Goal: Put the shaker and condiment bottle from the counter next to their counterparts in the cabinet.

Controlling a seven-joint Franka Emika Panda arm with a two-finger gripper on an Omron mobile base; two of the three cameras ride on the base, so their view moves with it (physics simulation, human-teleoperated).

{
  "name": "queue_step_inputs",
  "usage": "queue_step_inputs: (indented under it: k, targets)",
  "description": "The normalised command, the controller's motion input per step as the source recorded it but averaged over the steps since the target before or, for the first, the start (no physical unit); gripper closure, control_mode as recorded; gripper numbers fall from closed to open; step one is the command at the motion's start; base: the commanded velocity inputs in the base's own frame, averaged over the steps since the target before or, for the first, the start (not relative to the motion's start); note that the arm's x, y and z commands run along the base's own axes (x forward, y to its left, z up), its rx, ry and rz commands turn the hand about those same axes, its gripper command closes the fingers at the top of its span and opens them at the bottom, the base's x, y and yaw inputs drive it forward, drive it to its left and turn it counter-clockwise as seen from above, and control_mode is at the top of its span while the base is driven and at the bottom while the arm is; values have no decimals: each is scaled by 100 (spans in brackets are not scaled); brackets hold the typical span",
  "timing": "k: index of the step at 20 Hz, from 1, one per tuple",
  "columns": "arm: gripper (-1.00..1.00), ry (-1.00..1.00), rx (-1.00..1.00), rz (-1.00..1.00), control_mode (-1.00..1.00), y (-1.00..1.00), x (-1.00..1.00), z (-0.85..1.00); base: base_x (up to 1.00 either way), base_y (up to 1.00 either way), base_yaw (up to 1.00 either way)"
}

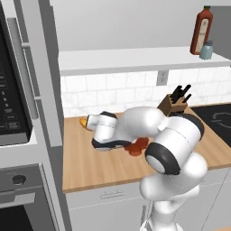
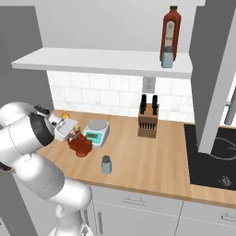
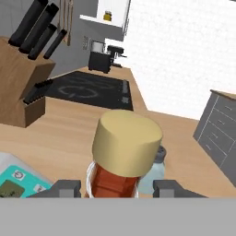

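Materials and surfaces around the knife block

The knife block [image 2: 148, 122] is matt brown wood, and the counter [image 2: 152, 161] under it is lighter smooth wood. Left of the block, the condiment bottle [image 3: 115, 177] looks like glossy dark red glass with a matt tan stopper. The shaker [image 2: 106, 164] in front is translucent pale plastic. The wall behind the block is glossy white tile.
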Motion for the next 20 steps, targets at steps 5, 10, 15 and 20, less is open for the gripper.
queue_step_inputs:
  k: [5,10,15,20]
  targets:
    - [100,0,-4,0,-100,-19,-7,49,0,0,0]
    - [100,2,-2,1,-100,-11,-49,29,0,0,0]
    - [100,3,0,0,-100,-6,-71,24,0,0,0]
    - [100,0,0,2,-100,-23,-36,53,0,0,0]
